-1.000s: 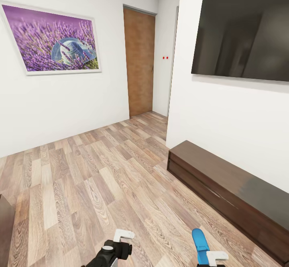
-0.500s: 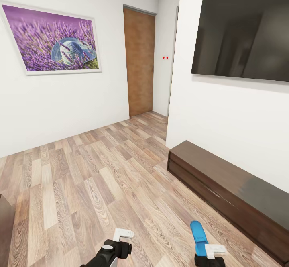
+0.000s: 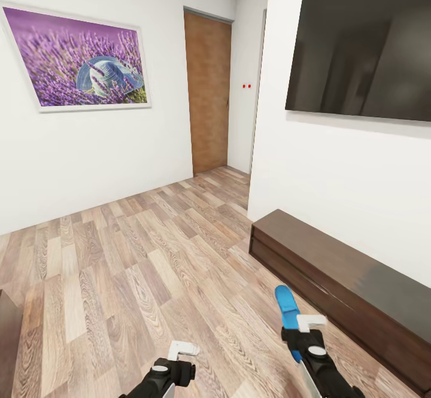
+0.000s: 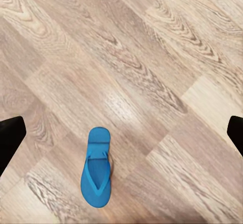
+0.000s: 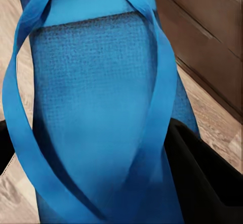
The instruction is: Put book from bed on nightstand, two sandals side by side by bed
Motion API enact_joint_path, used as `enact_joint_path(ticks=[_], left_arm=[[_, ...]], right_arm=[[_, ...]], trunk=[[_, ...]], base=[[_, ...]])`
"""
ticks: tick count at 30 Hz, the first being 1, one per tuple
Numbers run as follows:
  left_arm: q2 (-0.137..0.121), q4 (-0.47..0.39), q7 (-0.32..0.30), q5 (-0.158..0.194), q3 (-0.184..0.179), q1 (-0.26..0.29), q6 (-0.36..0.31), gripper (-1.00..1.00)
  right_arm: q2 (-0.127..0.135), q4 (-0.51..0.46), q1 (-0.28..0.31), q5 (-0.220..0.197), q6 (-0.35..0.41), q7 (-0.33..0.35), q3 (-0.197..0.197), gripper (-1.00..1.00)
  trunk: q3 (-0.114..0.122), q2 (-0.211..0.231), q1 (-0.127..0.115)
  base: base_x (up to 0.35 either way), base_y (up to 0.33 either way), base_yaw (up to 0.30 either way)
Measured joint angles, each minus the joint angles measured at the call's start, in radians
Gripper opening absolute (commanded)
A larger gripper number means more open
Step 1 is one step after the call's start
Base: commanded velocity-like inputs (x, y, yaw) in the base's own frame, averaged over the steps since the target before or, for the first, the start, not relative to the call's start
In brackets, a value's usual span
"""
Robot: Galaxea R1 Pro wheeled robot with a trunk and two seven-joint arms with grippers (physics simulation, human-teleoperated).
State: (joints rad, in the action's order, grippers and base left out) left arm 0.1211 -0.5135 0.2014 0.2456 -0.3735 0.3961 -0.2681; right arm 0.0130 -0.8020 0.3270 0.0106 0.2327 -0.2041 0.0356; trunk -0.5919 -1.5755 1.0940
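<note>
My right gripper (image 3: 294, 333) is shut on a bright blue sandal (image 3: 286, 311) and holds it up above the wood floor, heel end pointing away from me. In the right wrist view the sandal (image 5: 96, 107) and its straps sit close up between the dark fingers (image 5: 202, 178). The other blue sandal (image 4: 96, 176) lies flat on the planks below my left gripper (image 4: 121, 133), which hangs open well above it. That left gripper (image 3: 179, 362) is low in the head view. The book, the bed and the nightstand are out of view.
A long low dark-wood bench (image 3: 335, 278) runs along the right wall under a large dark screen (image 3: 365, 45). A lavender picture (image 3: 84, 60) hangs on the left wall beside a brown door (image 3: 208, 96). A dark brown furniture edge (image 3: 8, 344) shows at the lower left.
My right gripper has risen and moved forward with the sandal in it. The left gripper has not moved. The room view has not shifted.
</note>
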Motion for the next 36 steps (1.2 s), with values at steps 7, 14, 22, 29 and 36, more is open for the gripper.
enact_joint_path(ticks=[7,14,22,29,36], left_arm=[[-0.002,0.103,-0.001,0.006,0.006,0.03,0.035,1.0],[-0.003,0.139,-0.001,0.008,0.007,0.039,0.1,1.0],[-0.005,0.145,-0.001,0.062,0.006,0.04,0.131,1.0],[-0.005,0.146,-0.001,0.084,0.004,0.039,0.14,1.0],[-0.006,0.146,-0.003,0.089,0.003,0.039,0.142,1.0]], right_arm=[[0.0,-0.14,-0.028,-0.001,0.107,0.002,0.003,-1.0],[0.0,-0.157,-0.032,-0.002,0.124,0.004,0.028,-1.0],[0.001,-0.158,-0.033,-0.001,0.127,0.005,0.039,-1.0],[0.002,-0.159,-0.033,-0.001,0.126,0.005,0.04,-1.0],[0.001,-0.161,-0.033,-0.001,0.125,0.005,0.042,-1.0]], trunk=[[0.0,0.0,0.0],[0.0,0.0,0.0],[0.0,0.0,0.0],[0.0,0.0,0.0],[-0.022,-0.049,0.027]], base=[[0.0,0.0,0.0],[0.0,0.0,0.0],[0.0,0.0,0.0],[0.0,0.0,0.0],[0.0,0.0,0.0]])
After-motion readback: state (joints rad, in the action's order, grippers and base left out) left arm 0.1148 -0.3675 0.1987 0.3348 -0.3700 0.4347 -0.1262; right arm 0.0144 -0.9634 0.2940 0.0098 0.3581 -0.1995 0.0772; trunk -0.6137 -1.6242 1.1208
